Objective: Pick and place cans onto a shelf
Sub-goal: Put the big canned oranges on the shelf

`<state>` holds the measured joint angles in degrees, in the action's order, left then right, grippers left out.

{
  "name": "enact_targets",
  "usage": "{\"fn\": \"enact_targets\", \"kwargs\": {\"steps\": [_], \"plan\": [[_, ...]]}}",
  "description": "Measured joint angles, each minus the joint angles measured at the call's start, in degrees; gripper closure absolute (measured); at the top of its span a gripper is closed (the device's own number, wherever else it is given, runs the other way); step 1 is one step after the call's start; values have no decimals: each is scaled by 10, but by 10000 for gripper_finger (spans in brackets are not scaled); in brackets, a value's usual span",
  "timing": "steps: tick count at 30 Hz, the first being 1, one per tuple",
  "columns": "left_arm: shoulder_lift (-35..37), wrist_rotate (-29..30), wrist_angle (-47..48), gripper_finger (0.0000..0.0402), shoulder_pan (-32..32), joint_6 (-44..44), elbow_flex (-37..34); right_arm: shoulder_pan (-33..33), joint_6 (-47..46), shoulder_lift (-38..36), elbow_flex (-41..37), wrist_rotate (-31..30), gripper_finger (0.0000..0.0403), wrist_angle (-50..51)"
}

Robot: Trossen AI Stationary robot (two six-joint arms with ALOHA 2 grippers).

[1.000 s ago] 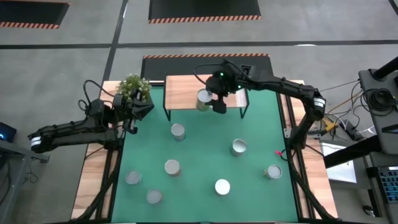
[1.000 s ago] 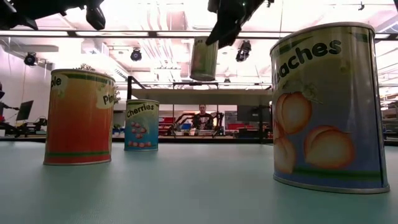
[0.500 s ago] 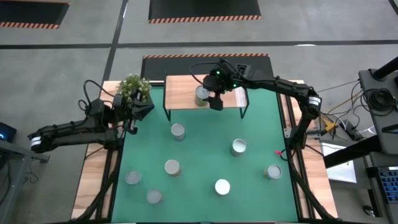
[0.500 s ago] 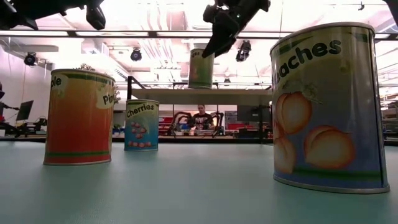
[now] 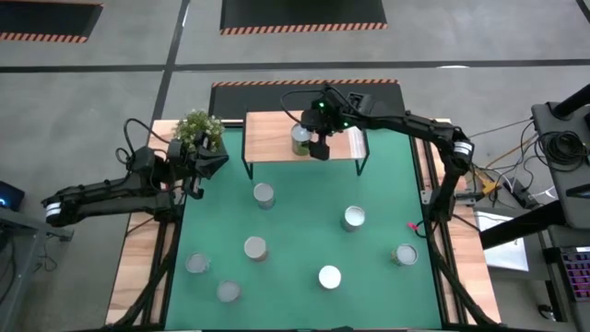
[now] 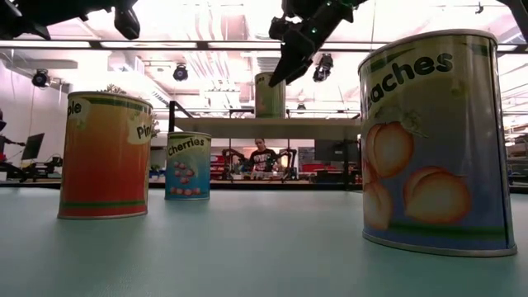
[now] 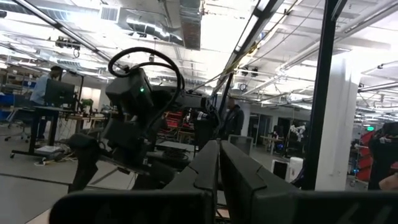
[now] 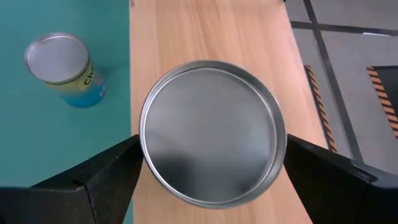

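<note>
On the green table [image 5: 295, 221], seven cans; above the shelf [image 5: 272, 136], right gripper [image 5: 312, 140] open astride one.

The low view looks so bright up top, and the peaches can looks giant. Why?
In the low view, ceiling lights glare white behind the arms, leaving them as dark shapes; the peaches can stands nearest the camera, so it looms far larger than the can on the shelf. The high view is evenly lit.
</note>
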<state>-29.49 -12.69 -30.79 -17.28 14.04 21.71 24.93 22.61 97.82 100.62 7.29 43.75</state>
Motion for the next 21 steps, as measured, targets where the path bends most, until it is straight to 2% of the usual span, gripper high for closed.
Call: {"fn": "enact_targets", "kwargs": {"steps": [13, 17, 21], "plan": [[0, 0, 0, 402, 0, -9, 0, 1, -28, -51, 0, 0, 47, -4], [0, 0, 0, 402, 0, -9, 0, -9, -32, -80, 0, 0, 79, 11], [0, 0, 0, 402, 0, -9, 0, -31, -43, -99, -1, 4, 143, 44]]}}
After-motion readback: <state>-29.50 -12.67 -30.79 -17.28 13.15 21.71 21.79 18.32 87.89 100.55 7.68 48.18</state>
